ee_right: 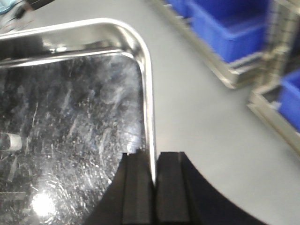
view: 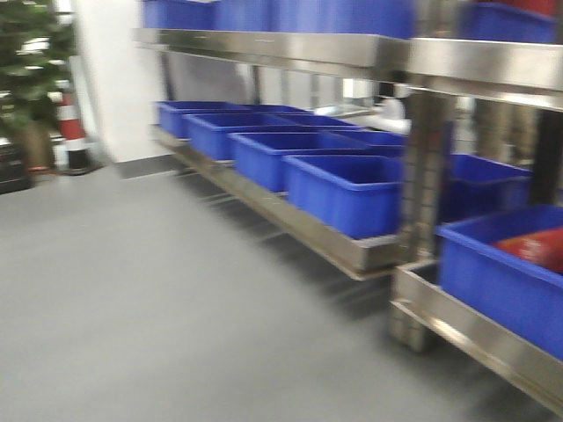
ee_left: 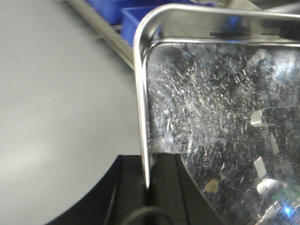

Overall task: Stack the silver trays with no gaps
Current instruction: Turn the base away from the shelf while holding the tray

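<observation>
One silver tray (ee_left: 211,93) fills the left wrist view, its scratched mirror bottom facing the camera. My left gripper (ee_left: 149,185) is shut on the thin rim of its left side, near a rounded corner. In the right wrist view a silver tray (ee_right: 70,103) is held the same way: my right gripper (ee_right: 153,178) is shut on its right rim, below the rounded corner. The tray hangs above the grey floor. Neither gripper nor the tray shows in the front view, which is blurred.
A steel shelving rack (view: 352,251) runs along the right with a row of blue crates (view: 343,189) on its low shelf and more above. Its upright post (view: 422,202) stands close. A striped cone (view: 72,132) and a plant (view: 31,61) are far left. Grey floor (view: 158,299) lies ahead.
</observation>
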